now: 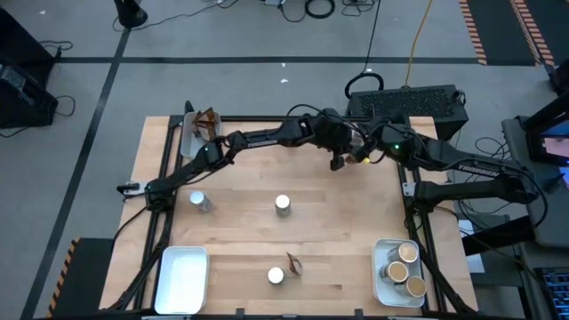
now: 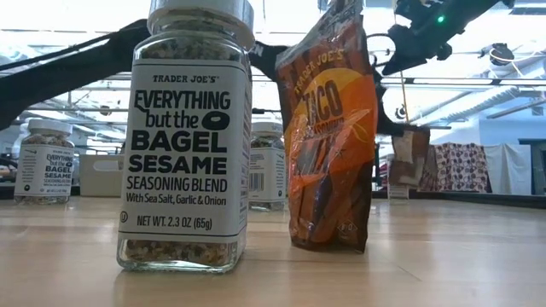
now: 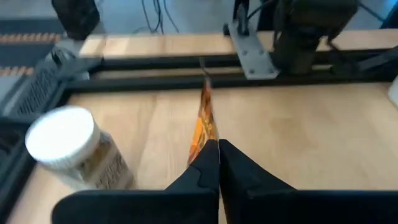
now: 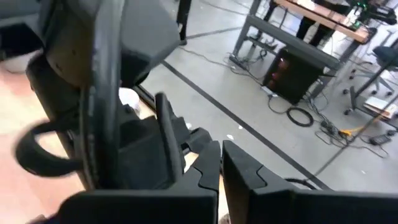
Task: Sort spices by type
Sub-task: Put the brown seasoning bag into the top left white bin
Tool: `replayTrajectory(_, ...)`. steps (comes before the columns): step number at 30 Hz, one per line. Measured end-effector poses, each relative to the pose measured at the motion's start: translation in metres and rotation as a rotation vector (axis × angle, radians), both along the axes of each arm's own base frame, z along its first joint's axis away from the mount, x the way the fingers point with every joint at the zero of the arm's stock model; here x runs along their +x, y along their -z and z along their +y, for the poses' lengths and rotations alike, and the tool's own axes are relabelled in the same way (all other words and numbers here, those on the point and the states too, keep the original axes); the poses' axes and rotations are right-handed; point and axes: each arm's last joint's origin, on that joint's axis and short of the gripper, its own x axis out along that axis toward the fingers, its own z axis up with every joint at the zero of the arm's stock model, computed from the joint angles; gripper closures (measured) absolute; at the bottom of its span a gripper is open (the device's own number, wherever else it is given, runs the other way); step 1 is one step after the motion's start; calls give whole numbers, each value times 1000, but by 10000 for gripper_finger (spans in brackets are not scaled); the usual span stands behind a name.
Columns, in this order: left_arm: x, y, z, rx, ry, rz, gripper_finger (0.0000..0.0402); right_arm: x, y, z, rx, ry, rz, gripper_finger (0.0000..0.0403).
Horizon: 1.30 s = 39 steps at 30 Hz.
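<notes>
Sachets already share the far-left tray [image 1: 189, 142] overhead, well left of the left gripper [image 1: 339, 163]; its wrist view shows fingers [image 3: 202, 169] clenched on an upright orange sachet [image 3: 203, 121]; right gripper [image 4: 219, 163] is empty, closed.

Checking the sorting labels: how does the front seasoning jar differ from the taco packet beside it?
The jar is clear and rigid with a white label; the packet is orange-brown and crinkly. The jar is wider and has a lid; the packet is slimmer and has none. Both stand upright on the table, close together.
</notes>
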Motion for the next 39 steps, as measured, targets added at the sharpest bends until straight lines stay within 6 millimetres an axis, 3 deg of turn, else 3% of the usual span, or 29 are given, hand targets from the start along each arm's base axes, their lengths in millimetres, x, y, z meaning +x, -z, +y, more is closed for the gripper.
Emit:
replayTrajectory(7,-18,-41,-20,97,27,88,401,-1,-2,11,-22,-20,1,402)
replayTrajectory(12,-43,-73,-22,79,9,198,401,-1,-3,16,-26,-49,-6,403)
replayTrajectory(22,-116,-131,-10,47,-139,448,401,0,-3,20,-14,-69,-12,403)
replayTrajectory(35,-218,-233,-40,131,-385,452,401,3,6,21,42,-82,35,403)
replayTrajectory(39,-248,-253,-52,162,-482,460,401,4,6,24,47,-98,33,403)
